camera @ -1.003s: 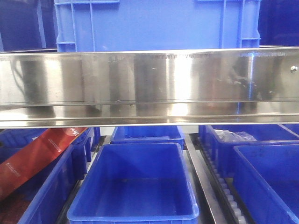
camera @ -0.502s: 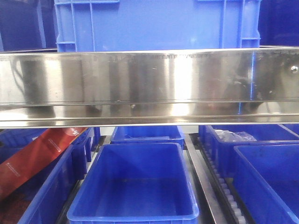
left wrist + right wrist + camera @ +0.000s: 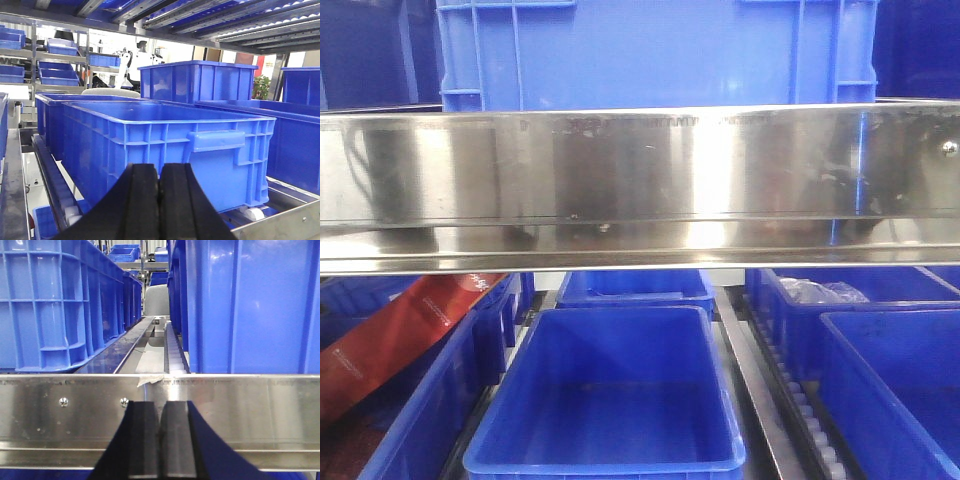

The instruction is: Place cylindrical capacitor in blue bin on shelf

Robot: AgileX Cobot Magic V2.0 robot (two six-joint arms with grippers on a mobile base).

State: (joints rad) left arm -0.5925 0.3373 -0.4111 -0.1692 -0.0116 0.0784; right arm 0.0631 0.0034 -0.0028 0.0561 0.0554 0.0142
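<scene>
blue bins fill the shelf (image 3: pixel 640 190) above and below its steel front beam. the left gripper (image 3: pixel 159 200) and the right gripper (image 3: pixel 160 440) both have jaws pressed together, holding nothing. the cylindrical capacitor appears in no view. risk, i judge: the arms search blind, and the right one, close to the beam, may strike it.

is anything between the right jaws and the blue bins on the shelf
Yes. In the right wrist view the shelf's steel front beam runs across directly ahead of the shut right gripper, with the blue bins behind and above it. No capacitor is visible in any view.
</scene>
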